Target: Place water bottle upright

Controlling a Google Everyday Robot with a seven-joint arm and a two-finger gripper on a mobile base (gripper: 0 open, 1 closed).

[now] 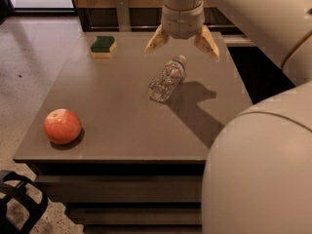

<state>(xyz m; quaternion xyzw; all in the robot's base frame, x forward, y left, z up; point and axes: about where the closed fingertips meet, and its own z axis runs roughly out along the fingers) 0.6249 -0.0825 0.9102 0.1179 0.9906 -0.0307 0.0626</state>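
Note:
The water bottle [167, 78] is clear ribbed plastic with a white cap. It lies on its side near the middle of the grey table [122, 111], cap pointing to the far right. My gripper [182, 46] hangs above the table just behind the bottle's cap end. Its two tan fingers [157, 39] are spread wide apart and hold nothing. The gripper does not touch the bottle.
A red apple [62, 126] sits near the table's front left corner. A green and yellow sponge [103, 46] lies at the back left. My arm and body fill the right side of the view. A dark object [19, 204] stands on the floor at bottom left.

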